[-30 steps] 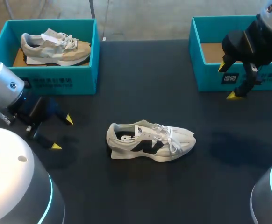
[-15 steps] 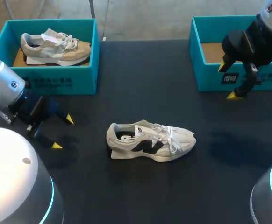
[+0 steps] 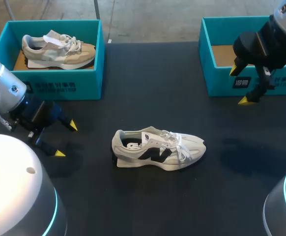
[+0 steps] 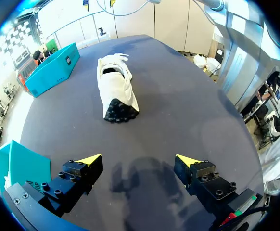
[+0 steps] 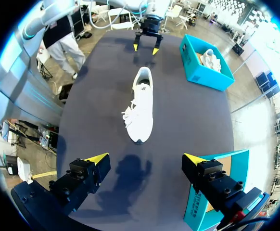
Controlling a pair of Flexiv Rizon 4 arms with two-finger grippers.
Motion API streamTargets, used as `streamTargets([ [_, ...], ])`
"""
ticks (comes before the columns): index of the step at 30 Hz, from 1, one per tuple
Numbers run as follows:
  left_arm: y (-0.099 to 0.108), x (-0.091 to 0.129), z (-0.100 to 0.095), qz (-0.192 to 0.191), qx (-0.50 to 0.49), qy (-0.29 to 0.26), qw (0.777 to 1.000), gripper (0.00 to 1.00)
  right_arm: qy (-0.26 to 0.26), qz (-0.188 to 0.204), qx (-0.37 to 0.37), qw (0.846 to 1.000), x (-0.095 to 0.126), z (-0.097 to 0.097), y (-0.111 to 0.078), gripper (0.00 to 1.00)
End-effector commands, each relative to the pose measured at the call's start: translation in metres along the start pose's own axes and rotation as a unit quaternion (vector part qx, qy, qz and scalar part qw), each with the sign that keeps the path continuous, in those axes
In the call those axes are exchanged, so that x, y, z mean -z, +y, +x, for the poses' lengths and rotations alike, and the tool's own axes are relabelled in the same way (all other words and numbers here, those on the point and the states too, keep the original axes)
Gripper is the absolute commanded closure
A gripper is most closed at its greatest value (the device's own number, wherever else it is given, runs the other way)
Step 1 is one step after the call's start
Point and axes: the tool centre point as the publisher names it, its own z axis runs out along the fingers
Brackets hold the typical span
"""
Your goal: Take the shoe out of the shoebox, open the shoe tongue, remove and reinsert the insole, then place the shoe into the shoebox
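A white shoe (image 3: 157, 149) with a dark side logo lies on its sole in the middle of the black table, toe pointing right. In the left wrist view the shoe (image 4: 116, 88) lies ahead of the open fingers, heel nearest. In the right wrist view the shoe (image 5: 141, 107) lies ahead, toe nearest. My left gripper (image 3: 65, 139) hangs open left of the shoe, nothing between its fingers. My right gripper (image 3: 238, 85) hangs open at the front wall of the teal shoebox (image 3: 220, 78) at the back right, which shows a bare cardboard floor.
A second teal shoebox (image 3: 86, 73) at the back left holds a beige shoe (image 3: 57, 50). In the right wrist view that box (image 5: 203, 66) stands beyond the white shoe, next to my left gripper (image 5: 144, 46).
My left gripper has shifted slightly, its arm edging right. The shoe and my right arm have stayed put.
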Motion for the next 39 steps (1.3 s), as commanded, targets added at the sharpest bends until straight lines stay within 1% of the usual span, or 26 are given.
streamTargets([
  [1,-0.001,-0.001,-0.002,0.01,0.015,-0.018,1.0,0.0,0.002,0.002,0.0,1.0,-0.001,-0.003,0.001,0.0],
  [3,-0.002,-0.001,-0.006,0.028,0.034,-0.037,0.998,0.0,0.002,0.002,0.0,1.0,-0.001,-0.003,0.001,0.0],
  [5,-0.004,-0.002,-0.01,0.035,0.046,-0.058,0.997,0.0,0.002,0.002,0.0,1.0,-0.001,-0.003,0.001,0.0],
  [6,-0.006,-0.002,-0.011,0.049,0.052,-0.06,0.996,0.0,0.002,0.002,0.0,1.0,-0.001,-0.003,0.001,0.0],
  [8,-0.008,-0.005,-0.012,0.053,0.056,-0.062,0.995,0.0,0.002,0.002,0.0,1.0,-0.001,-0.003,0.001,0.0],
  [9,-0.009,-0.006,-0.012,0.062,0.06,-0.059,0.995,0.0,0.002,0.002,0.0,1.0,-0.001,-0.003,0.001,0.0],
  [10,-0.01,-0.008,-0.012,0.059,0.059,-0.059,0.995,0.0,0.002,0.002,0.0,1.0,-0.001,-0.003,0.001,0.0],
  [12,-0.011,-0.01,-0.014,0.08,0.068,-0.064,0.992,0.0,0.002,0.002,0.0,1.0,-0.001,-0.003,0.001,0.0],
  [13,-0.012,-0.011,-0.015,0.08,0.07,-0.066,0.992,0.0,0.002,0.002,0.0,1.0,-0.001,-0.003,0.001,0.0],
  [15,-0.013,-0.014,-0.017,0.111,0.086,-0.066,0.988,0.0,0.002,0.002,0.0,1.0,-0.001,-0.003,0.001,0.0],
  [17,-0.013,-0.016,-0.018,0.128,0.089,-0.065,0.986,0.0,0.002,0.002,0.0,1.0,-0.001,-0.003,0.001,0.0],
  [18,-0.013,-0.018,-0.018,0.15,0.099,-0.062,0.982,0.0,0.002,0.002,0.0,1.0,-0.001,-0.003,0.001,0.0],
  [20,-0.012,-0.021,-0.018,0.151,0.092,-0.067,0.982,0.0,0.002,0.002,0.0,1.0,-0.001,-0.003,0.001,0.0],
  [21,-0.011,-0.022,-0.018,0.175,0.095,-0.068,0.978,0.0,0.002,0.002,0.0,1.0,-0.001,-0.003,0.001,0.0],
  [23,-0.011,-0.024,-0.017,0.178,0.084,-0.071,0.978,0.0,0.002,0.002,0.0,1.0,-0.001,-0.003,0.001,0.0],
  [25,-0.01,-0.027,-0.016,0.212,0.078,-0.069,0.972,0.0,0.002,0.002,0.0,1.0,-0.001,-0.003,0.001,0.0],
  [26,-0.01,-0.029,-0.015,0.21,0.073,-0.071,0.972,0.0,0.002,0.002,0.0,1.0,-0.001,-0.003,0.001,0.0],
  [28,-0.007,-0.033,-0.014,0.231,0.067,-0.068,0.968,0.0,0.002,0.002,0.0,1.0,-0.001,-0.003,0.001,0.0],
  [29,-0.006,-0.034,-0.014,0.231,0.061,-0.071,0.968,0.0,0.002,0.002,0.0,1.0,-0.001,-0.003,0.001,0.0],
  [32,-0.004,-0.038,-0.011,0.25,0.059,-0.066,0.964,0.0,0.002,0.002,0.0,1.0,-0.001,-0.003,0.001,0.0],
  [35,0.0,-0.043,-0.009,0.25,0.058,-0.067,0.964,0.0,0.002,0.002,0.0,1.0,-0.001,-0.003,0.001,0.0],
  [39,0.005,-0.048,-0.01,0.265,0.06,-0.082,0.959,0.0,0.002,0.002,0.0,1.0,-0.001,-0.003,0.001,0.0],
])
